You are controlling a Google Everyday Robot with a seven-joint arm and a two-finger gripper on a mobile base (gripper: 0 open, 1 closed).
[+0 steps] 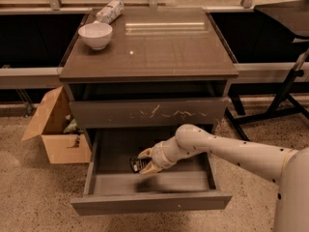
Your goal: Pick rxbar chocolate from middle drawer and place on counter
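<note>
The middle drawer point(120, 203) is pulled open below the counter point(164, 47). My gripper point(146, 161) reaches into it from the right, over the drawer floor left of centre. Its fingers are closed on the rxbar chocolate point(136, 164), a small black bar whose end sticks out to the left between them. The bar sits just above the drawer floor.
A white bowl point(95, 35) and a pale crinkled packet point(108, 11) stand on the counter's back left. The white-scratched drawer front point(149, 112) is shut above the open drawer. A cardboard box point(53, 129) is on the floor at left; a dark stand point(285, 95) is at right.
</note>
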